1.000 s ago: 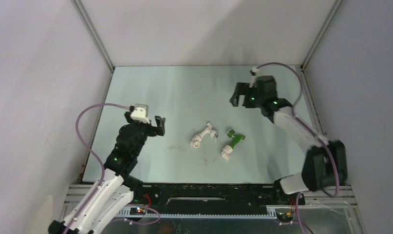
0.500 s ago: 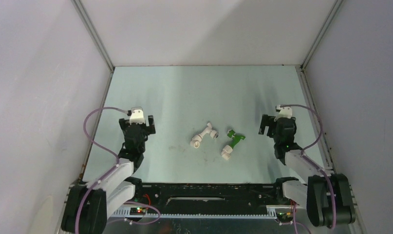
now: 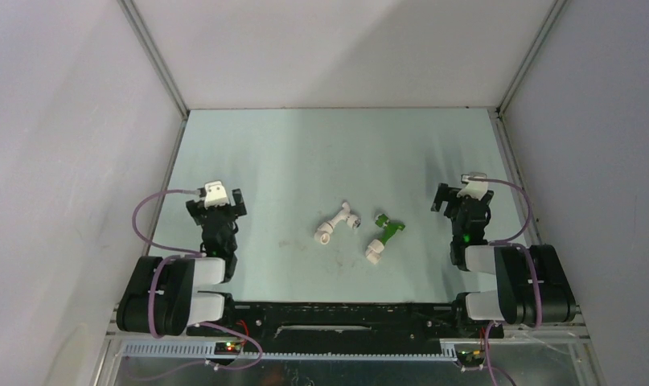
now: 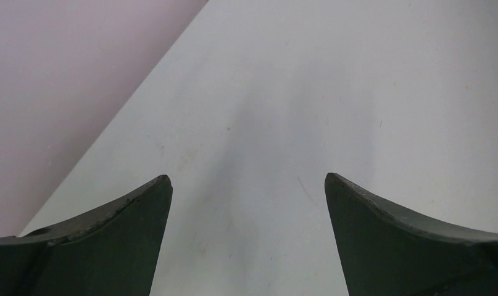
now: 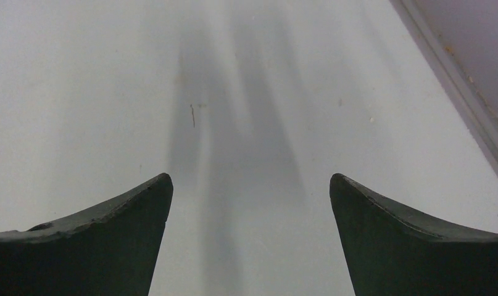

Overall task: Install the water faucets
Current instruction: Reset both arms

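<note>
**Faucets loose, jaws empty**

Side by side on the bench [image 3: 305,145] lie the white faucet [image 3: 335,224] and the green faucet [image 3: 383,239], not touching. Flanking them, well apart, the left arm [image 3: 215,233] and right arm [image 3: 468,229] hold their jaws wide on nothing.

The top view looks steeply down from above and behind, well off, taking in the whole table [image 3: 337,153] with the arm bases [image 3: 168,293] along the lower edge; each wrist view sits low and close over that table, its own fingers [image 4: 110,246] in the lower corners; the left shows a wall [image 4: 61,74] at upper left, the right a rail [image 5: 468,92] at upper right; all share the tabletop.
</note>
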